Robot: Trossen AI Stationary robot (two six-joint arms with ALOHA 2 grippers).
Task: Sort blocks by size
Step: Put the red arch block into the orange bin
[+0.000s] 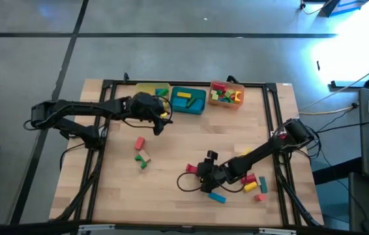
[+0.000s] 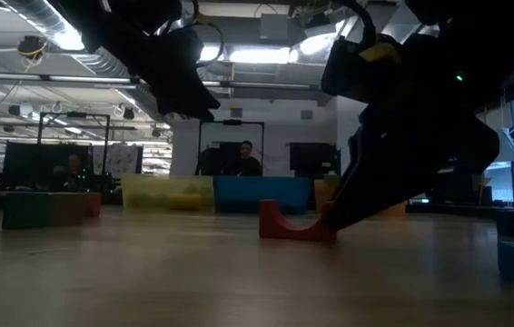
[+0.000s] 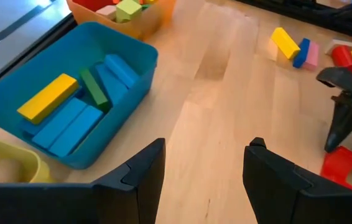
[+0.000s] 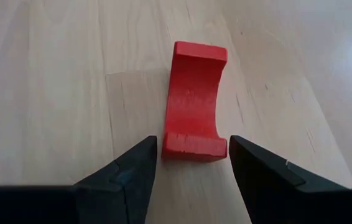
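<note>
A red arch block lies on its side on the wooden table, right of the middle; it also shows in the high view and the low view. My right gripper is open and low over the table. Its fingers stand on either side of the arch's near end, and I see no touch. My left gripper is open and empty above the table near the teal tray. Loose blocks lie at the left and at the right.
Three trays stand along the far edge: yellow, teal holding blue, green and yellow bars, and orange holding several small blocks. A blue block lies near the front. A black frame rims the table. Bare wood lies between the arms.
</note>
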